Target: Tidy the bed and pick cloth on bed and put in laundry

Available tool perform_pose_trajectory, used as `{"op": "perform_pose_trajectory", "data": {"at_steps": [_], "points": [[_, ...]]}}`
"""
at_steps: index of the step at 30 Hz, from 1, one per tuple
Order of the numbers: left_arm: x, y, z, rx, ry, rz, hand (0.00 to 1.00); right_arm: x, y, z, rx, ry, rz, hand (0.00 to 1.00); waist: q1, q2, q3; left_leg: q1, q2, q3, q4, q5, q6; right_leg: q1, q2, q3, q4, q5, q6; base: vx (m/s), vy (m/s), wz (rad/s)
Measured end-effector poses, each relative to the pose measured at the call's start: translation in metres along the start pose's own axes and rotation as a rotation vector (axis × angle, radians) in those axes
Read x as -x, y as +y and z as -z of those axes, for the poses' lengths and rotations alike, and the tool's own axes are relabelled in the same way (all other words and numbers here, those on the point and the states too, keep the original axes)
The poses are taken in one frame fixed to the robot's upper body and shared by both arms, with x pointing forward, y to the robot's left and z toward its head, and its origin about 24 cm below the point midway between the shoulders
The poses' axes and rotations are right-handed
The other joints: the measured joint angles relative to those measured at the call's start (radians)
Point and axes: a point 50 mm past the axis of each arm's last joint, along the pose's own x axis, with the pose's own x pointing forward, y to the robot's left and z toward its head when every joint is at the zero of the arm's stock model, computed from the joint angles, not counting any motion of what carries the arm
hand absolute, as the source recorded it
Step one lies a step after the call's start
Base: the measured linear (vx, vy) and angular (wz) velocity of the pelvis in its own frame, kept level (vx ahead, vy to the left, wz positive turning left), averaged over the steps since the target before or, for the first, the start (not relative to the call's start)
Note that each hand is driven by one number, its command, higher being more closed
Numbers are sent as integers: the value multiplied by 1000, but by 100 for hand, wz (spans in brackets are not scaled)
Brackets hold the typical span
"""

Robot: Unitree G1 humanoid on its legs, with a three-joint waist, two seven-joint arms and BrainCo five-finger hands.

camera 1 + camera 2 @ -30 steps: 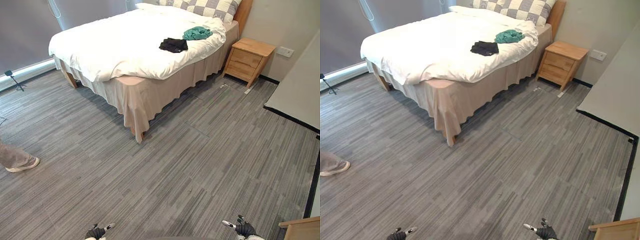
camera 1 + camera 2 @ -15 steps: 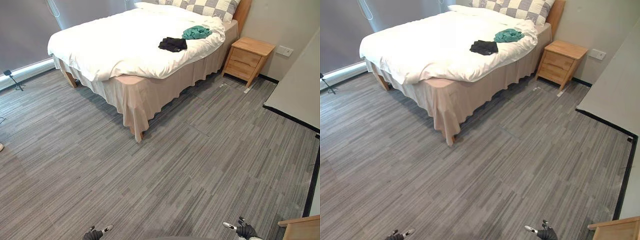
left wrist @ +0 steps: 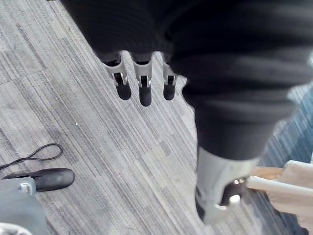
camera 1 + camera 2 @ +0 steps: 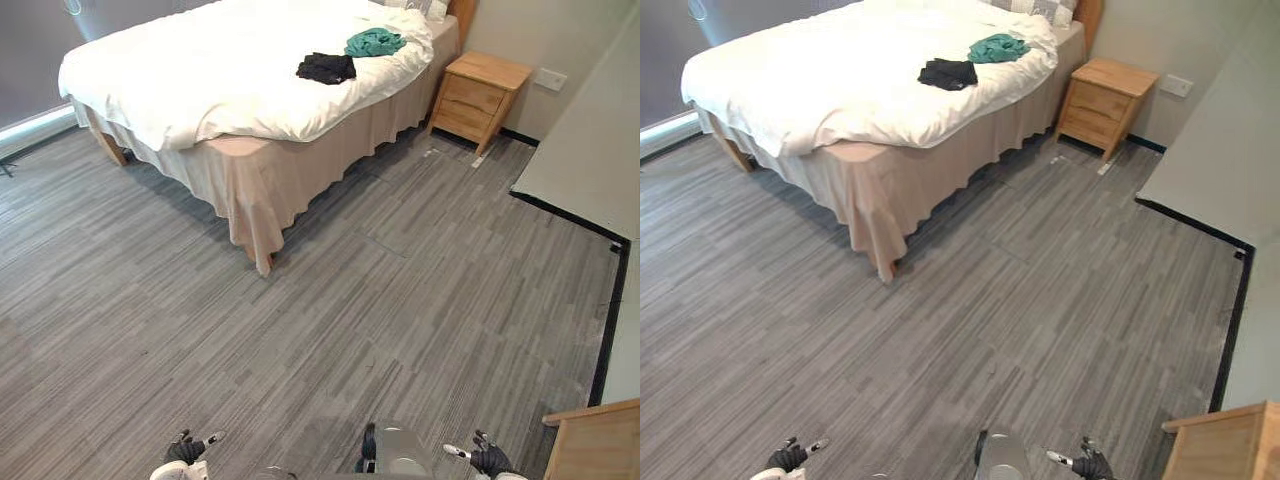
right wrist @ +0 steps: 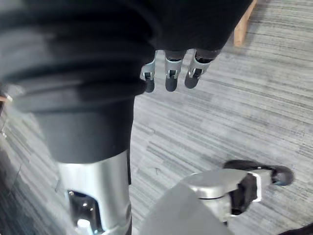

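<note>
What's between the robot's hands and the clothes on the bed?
Just grey floor, then the white duvet under the black cloth and green cloth, in both eye views.

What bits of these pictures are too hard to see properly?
Pillows: cut off by the eye views' top edge.
Black cloth and teal cloth on the bed: too small to tell what garments.
Wooden furniture: cut off at the eye views' lower right corner.

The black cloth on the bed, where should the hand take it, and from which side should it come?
Probably pinch the black cloth at its crumpled middle, from above: it lies in a low heap on the white cover, no edge standing up. Approach from the bed side by the nightstand, which it lies nearer.
</note>
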Motion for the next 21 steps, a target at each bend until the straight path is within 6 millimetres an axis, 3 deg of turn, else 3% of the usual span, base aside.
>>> {"op": "perform_pose_trajectory", "data": {"at_steps": [1,2,3,4,5,6,8,10,11,12,13,14,16,17,19,21], "points": [[-2,3,-8,-2,-19,-2,0,0,2,2,-4,4,-7,0,0,-36,17,22,-11,-6,1,-19,-33,-3,-32,37,-120,51,20,400,-339,20],[-2,4,-8,5,-19,-5,0,0,1,1,-4,5,-5,0,1,-39,29,43,-5,-8,3,-33,-54,-6,-42,34,-106,111,21,348,-295,6],[-1,1,-4,21,-11,-1,0,1,-3,0,-7,0,8,0,-3,-23,41,78,27,-9,2,-56,-59,-6,-15,26,-41,159,4,470,-323,13],[-1,-4,-5,26,-20,18,0,1,-6,-3,-17,-21,18,0,-14,14,44,94,62,-11,5,-68,-8,-50,17,24,94,110,-23,565,-388,12],[-2,-5,-10,35,-50,24,0,0,-5,-6,-32,-30,19,0,-8,25,45,95,83,-16,44,-38,-17,-79,31,22,184,63,-78,538,-393,8],[-2,-5,-10,41,-56,23,0,-1,-4,-7,-40,-35,19,0,-5,29,46,91,95,-18,75,-19,-27,-79,36,14,207,44,-106,422,-351,-15],[2,-8,3,58,-26,26,0,0,-7,-8,-37,-40,23,0,-2,75,8,38,148,-55,233,76,10,-32,73,-19,207,-13,-132,471,-332,-2],[3,-11,9,63,-14,31,0,1,-7,-7,-24,-38,10,0,-2,88,-3,-82,202,-62,484,247,18,53,100,-27,140,-41,-151,430,-230,13],[5,-13,14,68,-1,36,0,1,-9,-7,20,-36,4,0,4,96,-3,-187,230,-110,678,272,11,120,124,-30,71,-43,-156,458,-165,18],[6,-16,18,74,7,43,0,1,-10,-9,42,-37,1,0,12,103,2,-293,220,-135,850,197,3,193,138,-30,13,-48,-169,460,-140,23],[7,-17,21,76,10,45,0,1,-9,-10,56,-37,-3,0,15,100,3,-335,203,-138,895,161,-2,228,139,-31,-12,-51,-176,441,-113,29],[9,-19,25,82,14,51,0,1,-11,-11,92,-35,-9,0,25,91,9,-402,159,-122,903,108,-3,302,139,-32,-58,-55,-184,391,-92,17],[13,-21,34,94,21,59,0,1,-15,-15,107,-56,-9,0,56,86,12,-456,119,-19,781,82,25,390,139,-40,-112,-62,-188,321,-63,-7],[16,-20,40,105,34,60,0,0,-15,-21,111,-79,-10,0,68,84,11,-472,105,43,682,86,31,420,139,-45,-129,-67,-185,370,-26,-18],[20,-16,49,130,58,50,0,-1,-13,-36,121,-149,-14,0,85,80,9,-504,67,213,368,138,76,469,138,-61,-145,-91,-168,444,6,-6],[22,-14,54,131,72,44,0,-3,-11,-44,121,-173,-17,0,85,71,-4,-502,47,321,223,165,102,495,134,-75,-146,-133,-147,482,99,25]]}}
